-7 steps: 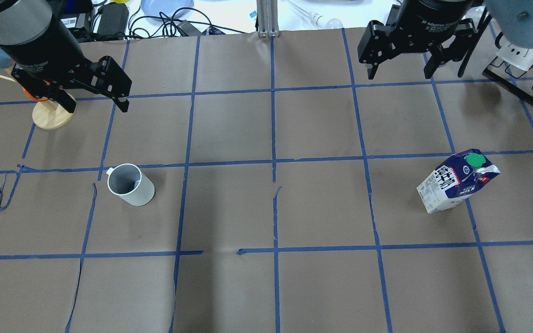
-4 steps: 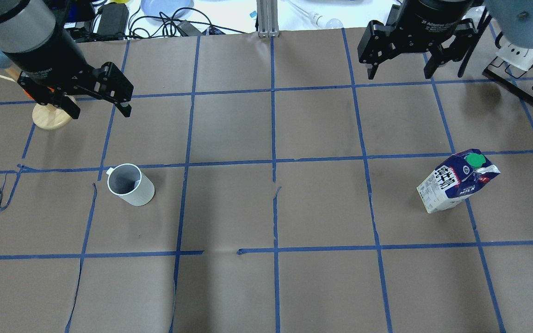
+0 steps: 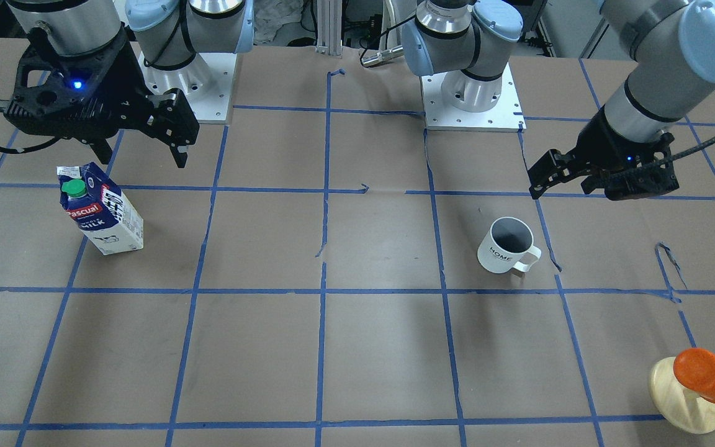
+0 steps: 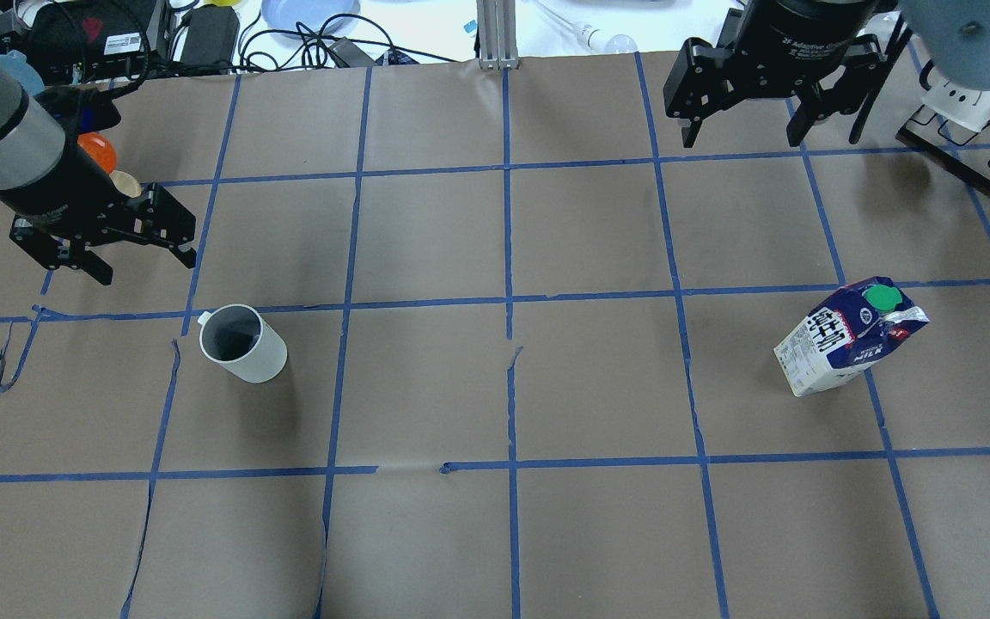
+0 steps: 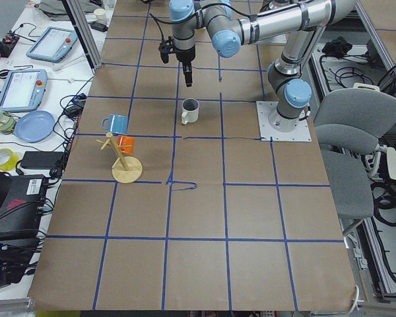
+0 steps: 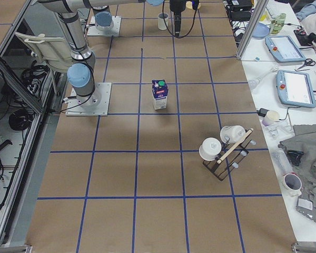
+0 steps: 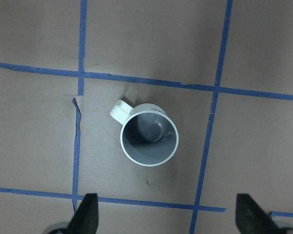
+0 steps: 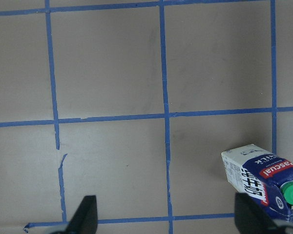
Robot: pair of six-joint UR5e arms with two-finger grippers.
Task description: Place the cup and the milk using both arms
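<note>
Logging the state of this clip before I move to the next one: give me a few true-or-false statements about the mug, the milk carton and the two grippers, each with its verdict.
1. The mug stands upright on the table. True.
2. The left gripper is shut on the mug. False: it is open, clear of the mug and holding nothing.
3. The milk carton stands upright with its green cap on. True.
4. The right gripper has lifted the milk carton. False: it is open and well apart from the carton, which rests on the table.
</note>
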